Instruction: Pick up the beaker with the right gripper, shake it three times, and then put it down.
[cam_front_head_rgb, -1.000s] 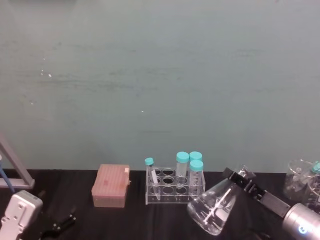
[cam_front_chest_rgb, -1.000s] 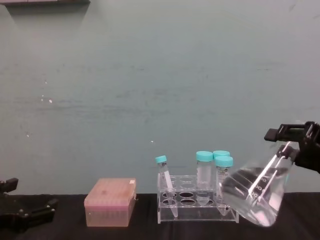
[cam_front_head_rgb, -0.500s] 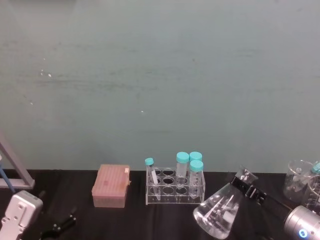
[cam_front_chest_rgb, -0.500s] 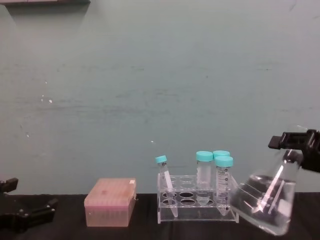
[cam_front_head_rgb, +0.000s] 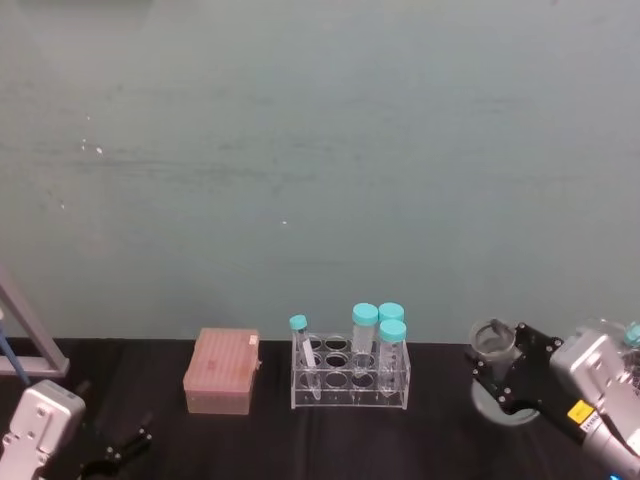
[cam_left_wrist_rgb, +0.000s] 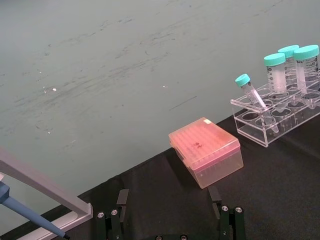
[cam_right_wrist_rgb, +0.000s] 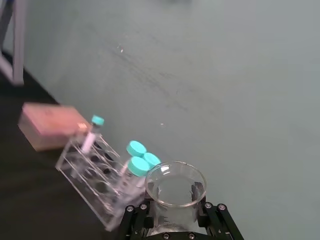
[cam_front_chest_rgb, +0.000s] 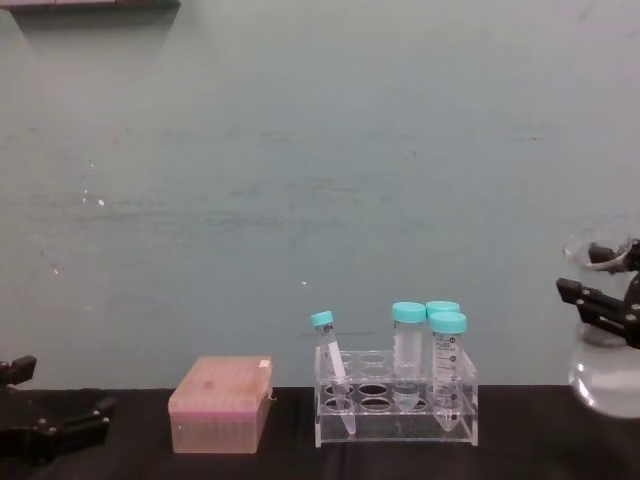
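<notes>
The beaker (cam_front_chest_rgb: 603, 375), a clear glass conical flask with a little liquid in it, stands upright at the far right, right of the tube rack. My right gripper (cam_front_chest_rgb: 606, 305) is shut on its neck just under the flared rim. From the head view the beaker (cam_front_head_rgb: 494, 342) shows rim-on with the right gripper (cam_front_head_rgb: 508, 372) around it. In the right wrist view the beaker (cam_right_wrist_rgb: 175, 186) sits between the black fingers (cam_right_wrist_rgb: 136, 216). I cannot tell whether its base touches the table. My left gripper (cam_left_wrist_rgb: 170, 220) rests open at the near left.
A clear rack (cam_front_chest_rgb: 395, 410) with several teal-capped tubes stands mid-table, a pink tip box (cam_front_chest_rgb: 220, 403) to its left. A pipette stand (cam_front_head_rgb: 25, 340) is at the far left. Another teal cap (cam_front_head_rgb: 632, 335) shows at the right edge.
The beaker has swung from a steep tilt to upright and shifted right, away from the tube rack, still held by my right gripper. The left arm has not moved.
</notes>
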